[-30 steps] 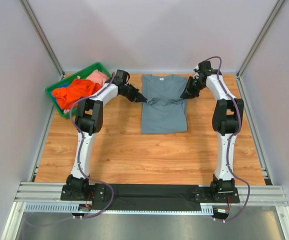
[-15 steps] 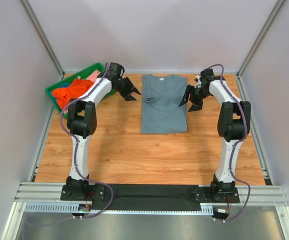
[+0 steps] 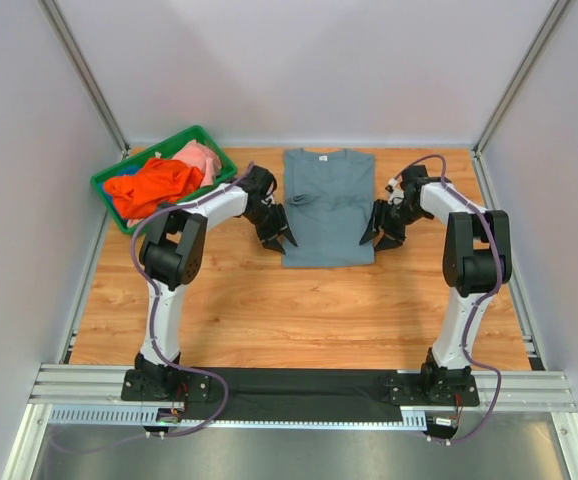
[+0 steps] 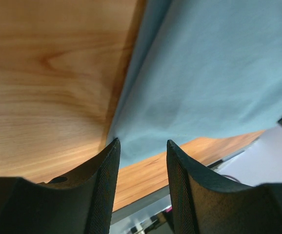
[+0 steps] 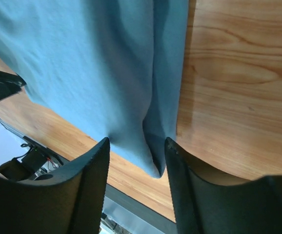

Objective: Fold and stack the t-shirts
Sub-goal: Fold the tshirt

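Resting flat: grey tee (image 3: 327, 205) on the table (image 3: 219, 300)

Left gripper (image 3: 277, 236) and right gripper (image 3: 379, 236) flank its near corners, jaws parted, holding nothing. Sleeves lie folded in, smooth cloth on grained wood. A green bin (image 3: 183, 133) far left holds a crumpled orange tee (image 3: 154, 185) and a pink tee (image 3: 199, 157). Only wrist views show hem corners between textured black fingers (image 4: 102, 180).
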{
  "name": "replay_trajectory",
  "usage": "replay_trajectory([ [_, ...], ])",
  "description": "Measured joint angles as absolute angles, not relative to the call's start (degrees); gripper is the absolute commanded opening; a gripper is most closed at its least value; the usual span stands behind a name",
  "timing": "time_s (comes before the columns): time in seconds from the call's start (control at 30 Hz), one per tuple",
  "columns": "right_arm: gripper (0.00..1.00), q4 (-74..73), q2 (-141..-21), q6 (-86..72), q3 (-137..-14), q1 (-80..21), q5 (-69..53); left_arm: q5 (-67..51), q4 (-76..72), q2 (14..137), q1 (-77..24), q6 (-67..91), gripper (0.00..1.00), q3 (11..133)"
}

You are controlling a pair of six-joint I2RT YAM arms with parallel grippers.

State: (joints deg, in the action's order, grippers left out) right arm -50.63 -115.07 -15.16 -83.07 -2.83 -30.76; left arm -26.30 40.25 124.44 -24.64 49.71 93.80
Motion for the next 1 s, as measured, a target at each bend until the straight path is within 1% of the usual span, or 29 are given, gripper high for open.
replay_trajectory([
  [0.03, 0.45, -49.7, -115.1, -15.2, -82.1, -2.9, -31.2, -26.2, 40.5, 124.4, -25.2, 49.3, 0.5, 92.6],
  [0.07, 0.33, -48.9, -115.1, -15.2, -81.3, -3.0, -31.5, -26.0, 40.7, 124.4, -25.5, 49.0, 0.5, 91.8],
  [0.17, 0.17, -46.8, -115.0, -15.2, -79.2, -3.2, -32.4, -26.3, 40.9, 124.4, -25.5, 48.2, 0.48, 91.3],
  [0.2, 0.14, -46.1, -114.9, -15.3, -78.4, -3.2, -32.6, -26.3, 41.0, 124.4, -25.5, 47.9, 0.46, 91.3],
  [0.23, 0.12, -45.1, -114.5, -15.5, -77.2, -3.3, -32.8, -26.2, 41.1, 124.4, -25.5, 47.5, 0.31, 91.3],
  [0.3, 0.07, -43.5, -113.1, -15.8, -74.1, -3.4, -33.0, -25.5, 41.6, 124.4, -25.5, 46.5, 0.16, 91.3],
  [0.33, 0.05, -43.1, -112.1, -16.2, -72.6, -3.4, -33.0, -24.9, 41.9, 124.4, -25.5, 45.9, 0.06, 91.2],
  [0.4, 0.04, -41.8, -109.9, -17.2, -69.5, -3.4, -32.8, -23.9, 43.0, 124.4, -25.5, 45.2, 0.0, 91.0],
  [0.5, 0.06, -40.3, -106.2, -18.7, -65.2, -3.7, -32.5, -23.2, 44.4, 124.0, -25.5, 44.7, 0.0, 90.3],
  [0.53, 0.11, -39.9, -105.2, -19.1, -64.1, -3.9, -32.4, -23.0, 44.6, 123.6, -25.5, 44.6, 0.0, 89.7],
  [0.63, 0.15, -38.9, -102.4, -20.2, -60.7, -4.7, -31.8, -22.8, 44.4, 121.2, -25.5, 44.6, 0.0, 85.9],
  [0.73, 0.16, -38.8, -101.0, -20.9, -58.5, -5.2, -31.1, -22.7, 45.1, 119.1, -25.8, 44.6, 0.0, 82.7],
  [0.77, 0.2, -38.7, -101.0, -21.1, -58.2, -5.3, -30.8, -22.3, 45.4, 118.5, -25.8, 44.4, 0.0, 81.8],
  [0.83, 0.26, -38.6, -101.0, -21.6, -57.8, -5.3, -30.4, -21.8, 46.0, 117.9, -25.8, 44.0, 0.1, 80.9],
  [0.87, 0.29, -38.5, -101.0, -21.7, -57.6, -5.3, -30.3, -21.6, 46.3, 117.7, -25.8, 43.7, 0.18, 80.7],
  [0.9, 0.3, -38.3, -101.0, -21.8, -57.3, -5.3, -30.3, -21.5, 46.7, 117.6, -25.8, 43.1, 0.28, 80.7],
  [1.0, 0.31, -37.5, -100.5, -22.1, -56.1, -5.3, -30.5, -21.6, 47.2, 117.5, -25.8, 42.3, 0.36, 80.6],
])
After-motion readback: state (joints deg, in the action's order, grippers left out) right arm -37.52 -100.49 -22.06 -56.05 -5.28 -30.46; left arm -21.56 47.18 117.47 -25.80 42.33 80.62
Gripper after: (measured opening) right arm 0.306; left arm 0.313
